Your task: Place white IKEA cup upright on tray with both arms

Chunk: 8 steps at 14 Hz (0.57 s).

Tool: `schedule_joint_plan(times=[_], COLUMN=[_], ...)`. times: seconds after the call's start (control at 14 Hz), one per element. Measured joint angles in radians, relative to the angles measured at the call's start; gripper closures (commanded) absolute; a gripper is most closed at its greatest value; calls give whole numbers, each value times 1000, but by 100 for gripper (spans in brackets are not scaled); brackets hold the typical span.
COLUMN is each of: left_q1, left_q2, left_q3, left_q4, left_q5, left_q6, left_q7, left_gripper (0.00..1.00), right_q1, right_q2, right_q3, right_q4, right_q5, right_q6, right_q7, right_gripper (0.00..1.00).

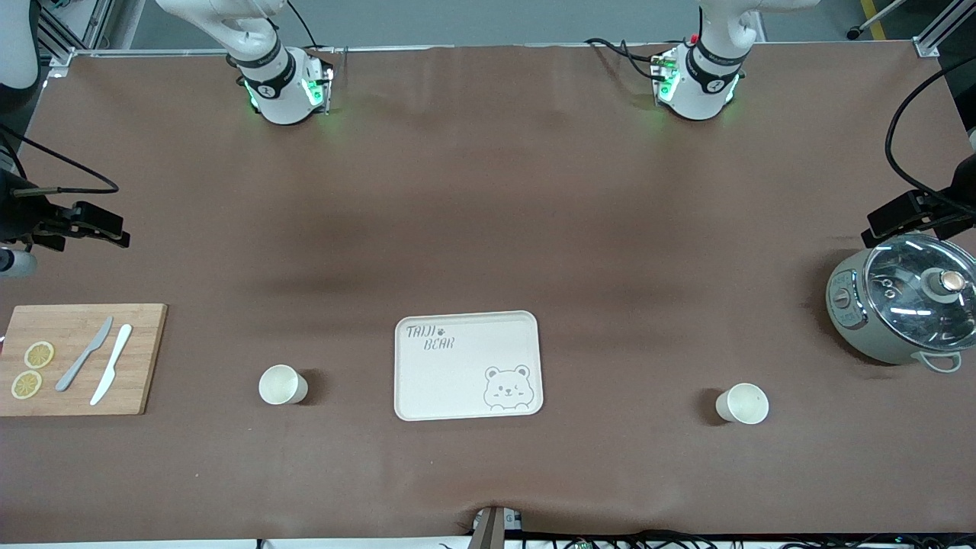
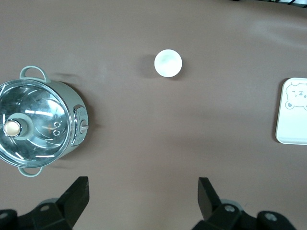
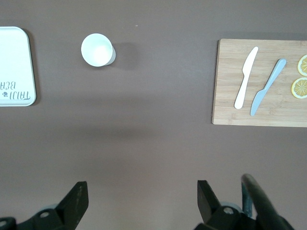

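Note:
The cream tray (image 1: 465,381) with the bear drawing lies on the brown table near the front camera; nothing is on it. One white cup (image 1: 282,384) stands upright beside it toward the right arm's end, another white cup (image 1: 743,403) toward the left arm's end. My left gripper (image 2: 144,191) is open and empty, high over bare table, and sees its cup (image 2: 168,63) and the tray's edge (image 2: 293,122). My right gripper (image 3: 143,194) is open and empty, high over bare table, and sees its cup (image 3: 97,50) and the tray (image 3: 14,57).
A bamboo cutting board (image 1: 149,358) with a grey knife (image 1: 84,354), a white knife (image 1: 111,364) and two lemon slices (image 1: 39,354) lies at the right arm's end. A grey pot with a glass lid (image 1: 907,297) stands at the left arm's end.

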Motion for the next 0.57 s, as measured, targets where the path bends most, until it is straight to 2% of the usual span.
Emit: schedule_joint_plan(times=[0.57], left_q1=[0], left_q2=[0], left_q3=[2], left_q4=[0], left_q5=[0], left_q6=[0], left_q7=[0], left_gripper=[0], right_q1=[0], right_q2=[0], right_q3=[2], right_q4=[0], right_q5=[0], right_q6=[7], right_q7=[0], right_gripper=[0])
